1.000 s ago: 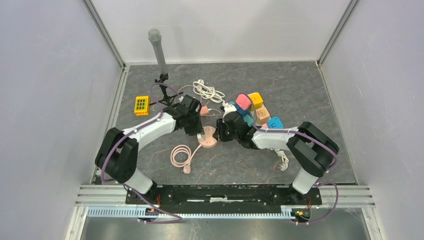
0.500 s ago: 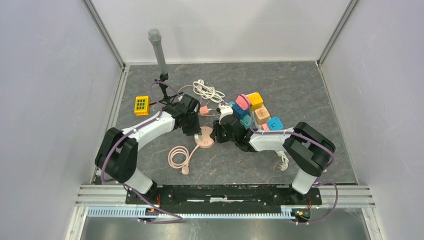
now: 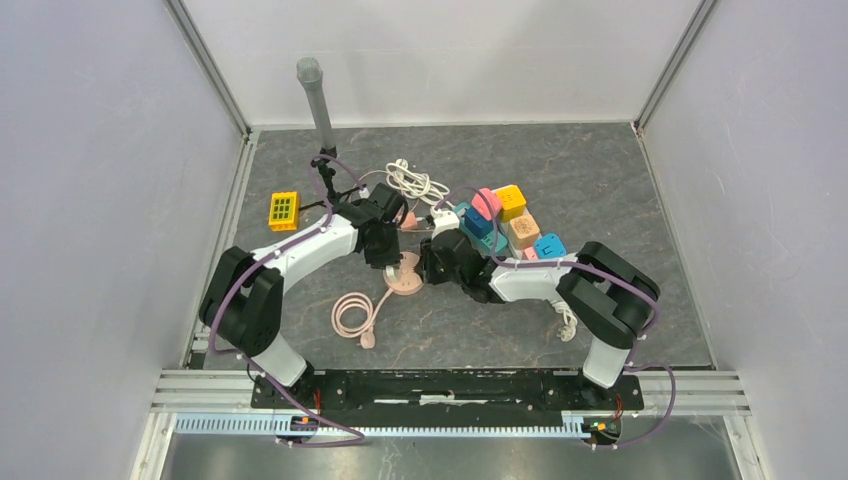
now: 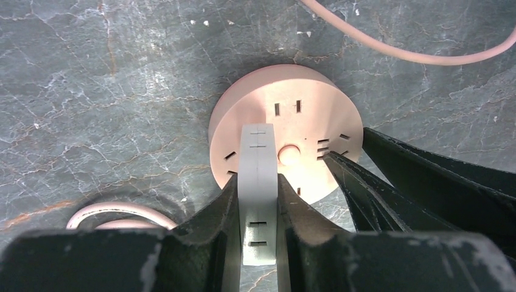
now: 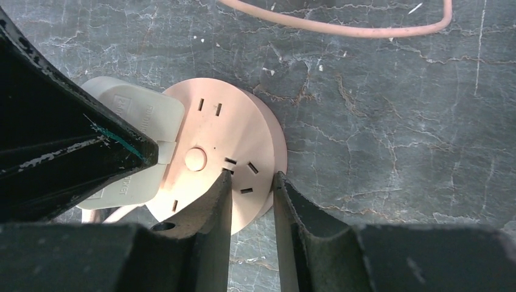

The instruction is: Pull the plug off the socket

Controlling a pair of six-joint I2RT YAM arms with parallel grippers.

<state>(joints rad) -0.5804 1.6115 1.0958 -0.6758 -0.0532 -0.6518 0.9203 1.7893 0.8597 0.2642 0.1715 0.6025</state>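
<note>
The right tool [image 5: 251, 176] grips the pink socket [image 4: 292, 91]. The left tool [image 4: 258, 182] clenches the pale plug [image 4: 258, 152], prongs hidden.

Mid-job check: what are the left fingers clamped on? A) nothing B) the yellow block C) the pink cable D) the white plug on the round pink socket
D: the left wrist view shows the left fingers pinching the white plug from both sides over the round pink socket.
</note>
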